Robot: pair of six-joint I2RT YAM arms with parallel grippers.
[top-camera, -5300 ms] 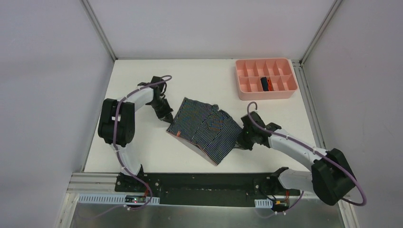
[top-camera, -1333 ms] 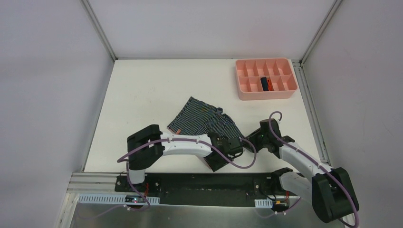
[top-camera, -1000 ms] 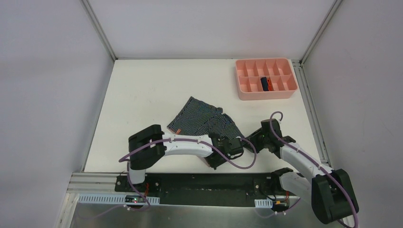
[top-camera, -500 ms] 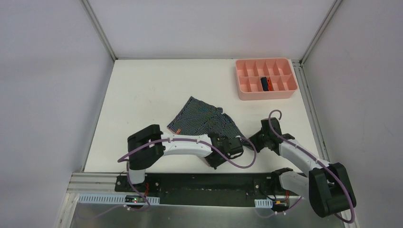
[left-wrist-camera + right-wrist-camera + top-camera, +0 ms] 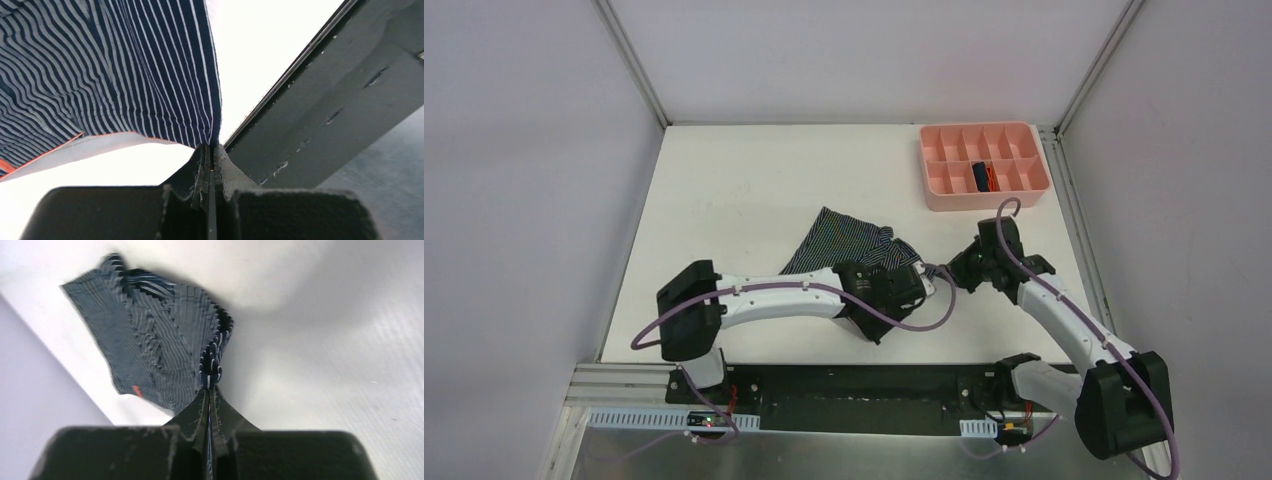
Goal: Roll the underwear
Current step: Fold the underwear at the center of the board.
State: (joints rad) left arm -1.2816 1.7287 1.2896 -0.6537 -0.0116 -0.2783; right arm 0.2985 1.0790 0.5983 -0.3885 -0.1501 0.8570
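Note:
The dark blue striped underwear (image 5: 849, 243) lies mid-table, its near part lifted and bunched. My left gripper (image 5: 870, 320) is shut on its near corner; in the left wrist view the striped cloth (image 5: 125, 75) hangs from the closed left gripper (image 5: 212, 148). My right gripper (image 5: 946, 274) is shut on the cloth's right edge, and the right wrist view shows the striped fabric (image 5: 165, 345) pinched in the right gripper (image 5: 210, 386). A second, navy and orange underwear (image 5: 982, 177) sits rolled in the pink tray (image 5: 944, 190).
The pink compartment tray stands at the back right corner of the white table (image 5: 724, 190). The black front rail (image 5: 854, 385) runs just below both grippers, and it fills the right side of the left wrist view as a dark rail (image 5: 325, 100). Grey walls enclose the table.
The right gripper has shut on the cloth's right edge and moved toward the back. The left arm has stretched out, carrying the near corner away from the front edge; the cloth looks shorter and bunched.

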